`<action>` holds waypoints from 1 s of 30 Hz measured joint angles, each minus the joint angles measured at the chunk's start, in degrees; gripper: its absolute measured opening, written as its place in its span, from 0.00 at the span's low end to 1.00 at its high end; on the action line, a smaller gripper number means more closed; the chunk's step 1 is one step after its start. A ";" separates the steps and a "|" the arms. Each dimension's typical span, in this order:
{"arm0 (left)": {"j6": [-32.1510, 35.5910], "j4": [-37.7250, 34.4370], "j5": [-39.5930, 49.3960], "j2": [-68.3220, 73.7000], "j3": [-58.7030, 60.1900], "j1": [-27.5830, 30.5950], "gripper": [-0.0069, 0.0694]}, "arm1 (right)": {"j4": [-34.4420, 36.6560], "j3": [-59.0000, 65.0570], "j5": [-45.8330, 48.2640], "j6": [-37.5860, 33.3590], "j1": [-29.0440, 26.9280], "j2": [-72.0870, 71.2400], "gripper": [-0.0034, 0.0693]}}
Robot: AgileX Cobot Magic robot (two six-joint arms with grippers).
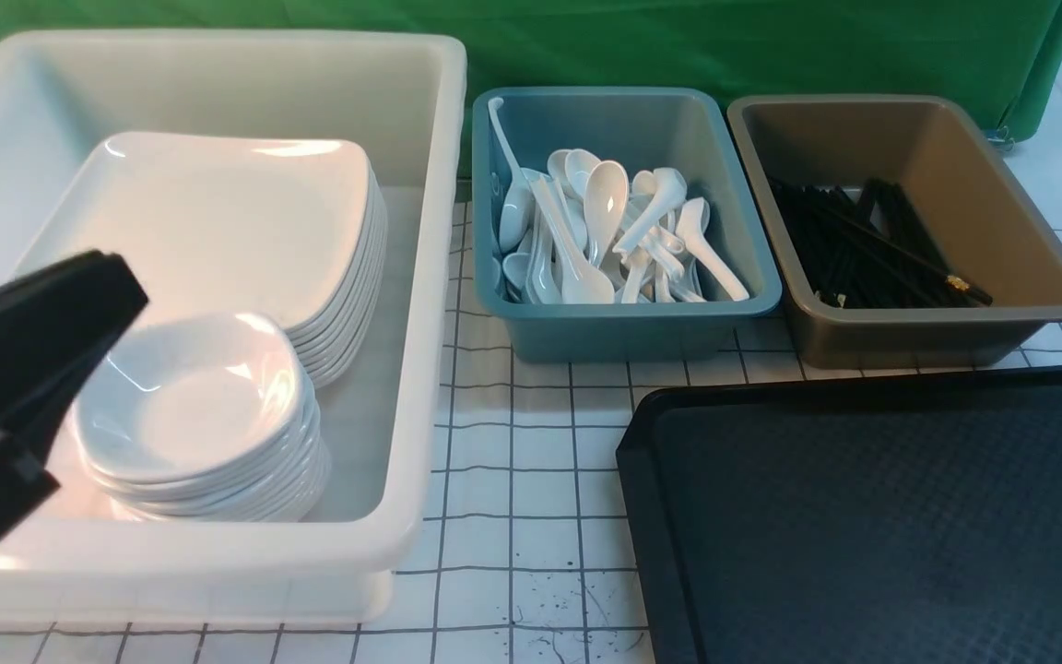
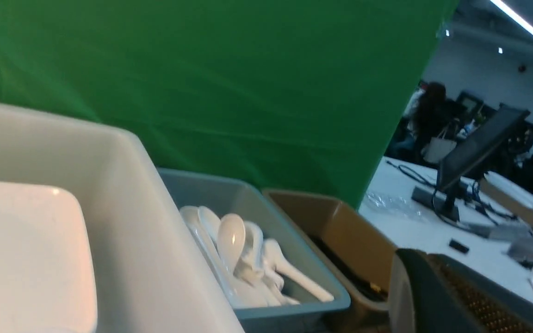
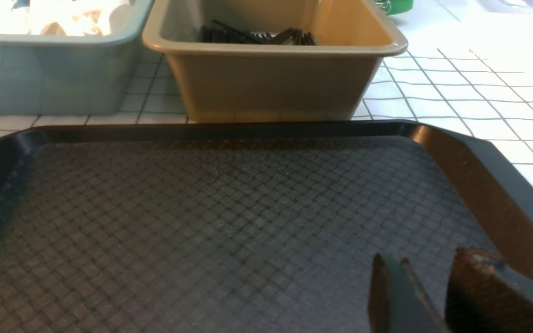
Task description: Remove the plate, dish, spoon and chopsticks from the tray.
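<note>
The black tray (image 1: pixel 863 516) lies at the front right with nothing on its textured surface (image 3: pixel 201 222). A white square plate (image 1: pixel 218 212) tops a stack in the white bin, and a small white dish (image 1: pixel 190 397) tops a lower stack in front of it. White spoons (image 1: pixel 605 231) fill the teal bin, and black chopsticks (image 1: pixel 863 249) lie in the brown bin. My left gripper (image 1: pixel 125 290) hangs shut and holds nothing, just left of the dish stack. My right gripper (image 3: pixel 426 263) stands open low over the tray, with nothing between its fingers; the front view does not show it.
The big white bin (image 1: pixel 420 369) fills the left side. The teal bin (image 1: pixel 623 323) and brown bin (image 1: pixel 937 327) stand side by side behind the tray. A green curtain (image 1: pixel 678 46) closes the back. Gridded table (image 1: pixel 531 480) shows between bin and tray.
</note>
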 joint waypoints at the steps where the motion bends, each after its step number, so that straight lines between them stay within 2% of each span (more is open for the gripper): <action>1: 0.00 0.00 0.11 -0.06 0.05 0.00 0.09 | 0.00 0.00 0.00 0.00 0.00 0.00 0.38; 6: -0.02 2.97 1.58 -0.06 0.06 0.00 0.09 | 0.00 0.00 0.00 0.00 0.00 0.00 0.38; 11: -0.02 14.99 1.71 -0.06 0.06 0.00 0.09 | 0.00 0.00 0.00 0.00 0.00 0.00 0.38; 15: -0.02 27.83 1.97 -0.06 0.06 0.00 0.09 | 0.00 0.00 0.00 0.00 0.00 0.00 0.38; 16: -0.02 27.83 1.97 -0.06 0.06 0.00 0.09 | 0.00 0.00 0.00 0.00 0.00 0.00 0.38; 18: -0.02 35.07 1.97 -0.06 0.06 0.00 0.09 | 0.00 0.00 0.00 0.00 0.00 0.00 0.38; 22: -0.02 38.57 1.97 -0.06 0.06 0.00 0.09 | 0.00 0.00 0.00 0.00 0.00 0.00 0.38; 28: -0.21 38.33 2.55 -0.06 0.06 0.00 0.09 | 0.00 0.00 0.00 0.00 0.00 0.00 0.38; 30: -2.93 39.12 4.66 -0.95 0.11 0.00 0.09 | 0.00 0.00 0.00 0.00 0.00 0.00 0.38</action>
